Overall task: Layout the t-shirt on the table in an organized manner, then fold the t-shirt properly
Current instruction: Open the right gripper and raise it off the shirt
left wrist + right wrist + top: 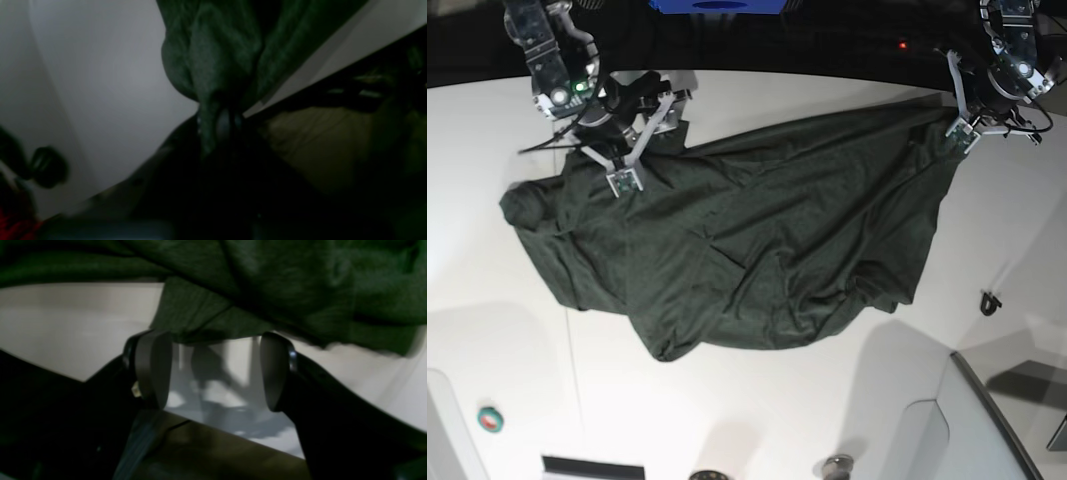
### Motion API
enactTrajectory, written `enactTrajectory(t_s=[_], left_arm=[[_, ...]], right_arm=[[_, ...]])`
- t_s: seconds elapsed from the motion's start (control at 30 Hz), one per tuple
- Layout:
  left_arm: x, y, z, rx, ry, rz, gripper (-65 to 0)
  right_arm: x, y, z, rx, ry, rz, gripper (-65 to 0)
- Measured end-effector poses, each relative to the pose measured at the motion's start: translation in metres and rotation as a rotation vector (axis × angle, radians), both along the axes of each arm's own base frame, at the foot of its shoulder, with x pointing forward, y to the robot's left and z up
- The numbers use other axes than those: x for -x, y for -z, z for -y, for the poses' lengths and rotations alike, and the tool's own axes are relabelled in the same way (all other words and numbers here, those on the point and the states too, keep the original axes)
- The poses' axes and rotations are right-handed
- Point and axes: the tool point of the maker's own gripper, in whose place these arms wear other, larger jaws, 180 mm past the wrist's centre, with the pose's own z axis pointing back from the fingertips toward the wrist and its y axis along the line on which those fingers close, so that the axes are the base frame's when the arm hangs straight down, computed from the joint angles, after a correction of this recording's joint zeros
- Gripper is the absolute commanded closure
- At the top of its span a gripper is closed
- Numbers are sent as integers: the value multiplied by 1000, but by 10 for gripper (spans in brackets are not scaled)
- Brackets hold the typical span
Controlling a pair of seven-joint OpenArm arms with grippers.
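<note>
The dark green t-shirt (pixel 757 230) lies rumpled and partly spread across the white table (pixel 757 420), bunched at its lower edge. My left gripper (pixel 954 108) is at the far right corner of the cloth. In the left wrist view it is shut (pixel 222 125) on a pinched fold of the t-shirt (pixel 213 50), which stretches away from it. My right gripper (pixel 649 105) is at the shirt's far left edge. In the right wrist view it stands open (pixel 215 370), with bare table between its pads (pixel 153 368) and the t-shirt (pixel 267 283) just past the fingertips.
A small black object (pixel 990 300) lies on the table at the right. A round teal and red item (pixel 490 418) sits near the left front. A grey panel (pixel 987 420) with a dark rim fills the lower right corner. The table's far edge runs behind both arms.
</note>
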Motion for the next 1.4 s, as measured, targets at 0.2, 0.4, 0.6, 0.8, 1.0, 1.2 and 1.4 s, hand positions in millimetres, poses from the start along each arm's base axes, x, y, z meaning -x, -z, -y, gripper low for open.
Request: enactTrajectory(t_s=[0.2,0.4,0.6,0.8,1.0,1.2,1.4], left_arm=[[4,1,2,21,-6,-4,0],[9,2,1,16,-7,-16,0],[10,3,1,16,-8,-20,0],[10,3,2,21,-9,-17,0],[10,3,2,19,-9,-18,0],[9,2,1,16,-6,-16,0],[5,1,0,11,-3,-9,0]], right_arm=[[-14,-14,39,160,139,80,-524],[-29,-34,97,-79,418,119,-549],[-44,-9,106,-144,430,31,-549],[-53,1,103,-136,410,11,-543],[-61,18,90,-170,405,-44,-180],[-57,0,86,-155,370,-76,-8],[-103,-51,68,-203,337,27,-8]])
